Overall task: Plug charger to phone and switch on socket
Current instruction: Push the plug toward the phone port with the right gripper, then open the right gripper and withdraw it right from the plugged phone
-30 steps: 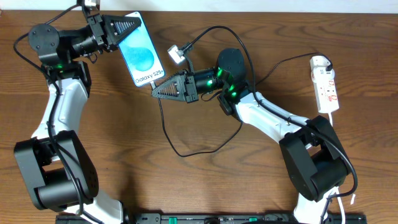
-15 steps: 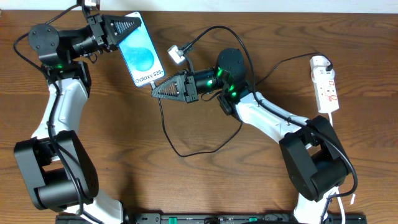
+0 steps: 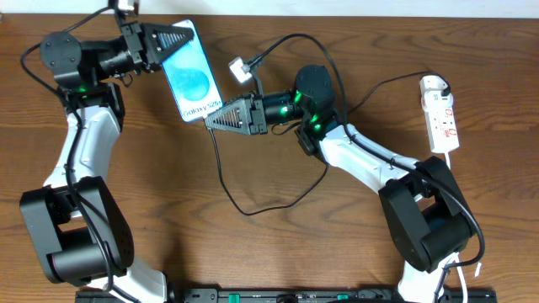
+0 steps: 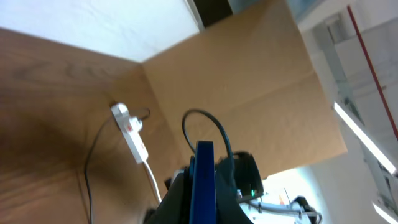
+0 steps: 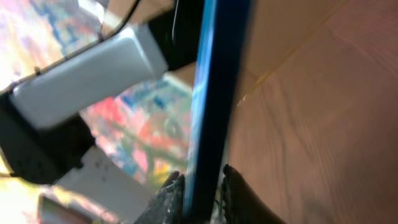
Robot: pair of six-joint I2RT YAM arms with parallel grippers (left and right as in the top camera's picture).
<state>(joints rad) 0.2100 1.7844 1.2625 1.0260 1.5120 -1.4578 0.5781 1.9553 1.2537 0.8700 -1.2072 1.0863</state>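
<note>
The left claw (image 3: 173, 38) pinches the top end of the phone (image 3: 192, 80), holding it slanted with the blue screen up. The right claw (image 3: 210, 123) is opening at the charger (image 3: 221, 172) tip, right at the phone's lower edge; the cable loops down across the tabletop (image 3: 278, 252). The socket (image 3: 441, 118) lies well apart, at the far right.

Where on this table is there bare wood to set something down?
The wooden table is bare in front of the loop of the thin black charger cable, and left of that loop, towards the left arm. Crowded: the back centre, where the left gripper and right gripper meet at the black-edged, blue-screened smartphone.
</note>
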